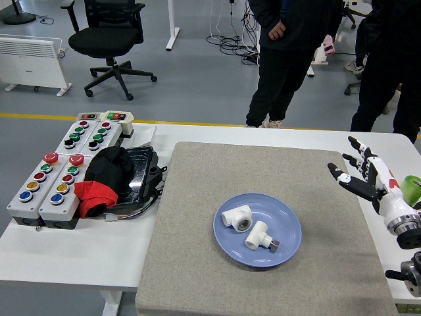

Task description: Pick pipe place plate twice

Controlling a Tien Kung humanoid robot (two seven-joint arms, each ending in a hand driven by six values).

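A blue plate (pixel 286 242) lies on the grey mat (pixel 197 197) in the middle of the table. Two white pipe fittings lie in it: a tee-shaped one (pixel 237 218) on the left and an elbow with a metal end (pixel 260 236) to its right. My right hand (pixel 358 174) is raised at the table's right edge, well right of the plate, fingers spread and empty. My left arm is out of view.
Grey button boxes (pixel 49 181) stand at the left. A black tray with a black and red cloth (pixel 105 174) lies beside them. A green cup (pixel 411 189) stands at the right edge behind my hand. Two people (pixel 289 39) stand beyond the table.
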